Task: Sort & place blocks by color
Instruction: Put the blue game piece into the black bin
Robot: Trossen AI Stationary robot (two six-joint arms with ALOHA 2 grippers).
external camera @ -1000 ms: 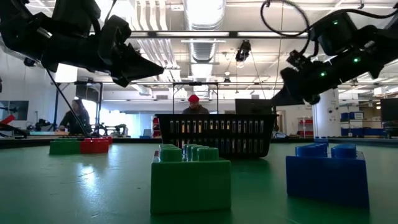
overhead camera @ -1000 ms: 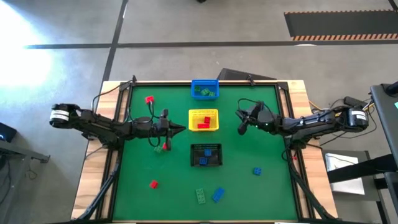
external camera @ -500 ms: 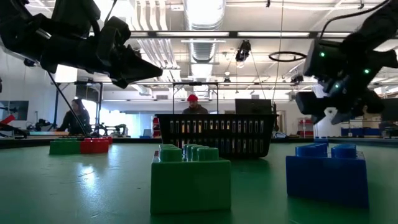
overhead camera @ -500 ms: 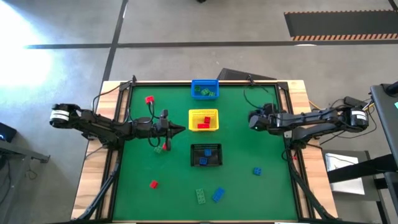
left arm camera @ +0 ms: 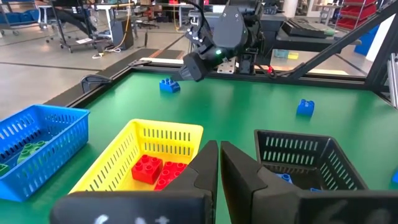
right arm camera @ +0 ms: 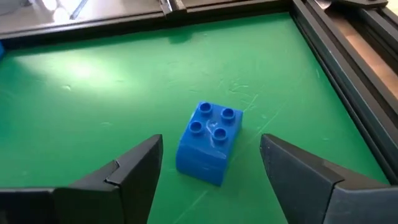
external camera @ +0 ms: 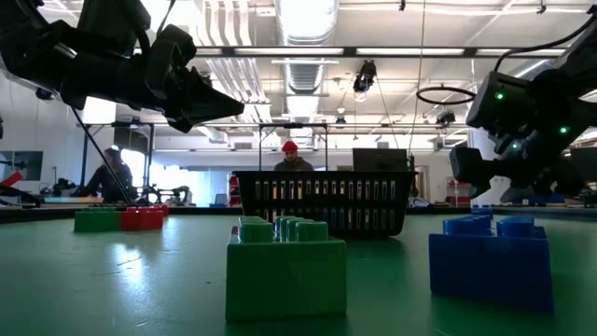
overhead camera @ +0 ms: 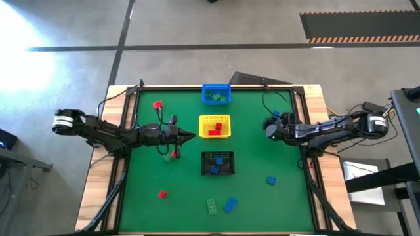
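A blue block (right arm camera: 210, 142) lies studs up on the green mat near the table's right edge; it also shows in the left wrist view (left arm camera: 169, 85). My right gripper (right arm camera: 211, 140) is open and tipped down over it, one finger on either side, touching nothing. My left gripper (overhead camera: 190, 136) hangs shut and holds nothing, left of the yellow basket (overhead camera: 214, 126). Loose on the mat lie red blocks (overhead camera: 157, 104) (overhead camera: 162, 194), a green block (overhead camera: 212, 206) and blue blocks (overhead camera: 230, 205) (overhead camera: 271, 180).
Down the middle of the mat stand a blue basket (overhead camera: 216, 93) with green blocks, the yellow basket with red blocks (left arm camera: 149, 169), and a black basket (overhead camera: 217, 163) with blue blocks. A red and a green block (overhead camera: 172, 155) lie under the left arm. People show in the room behind.
My right gripper has drawn back from beside the yellow basket toward the table's right edge and sunk toward the mat. It has rolled, tipped downward and opened over the blue block. None of the blocks has moved.
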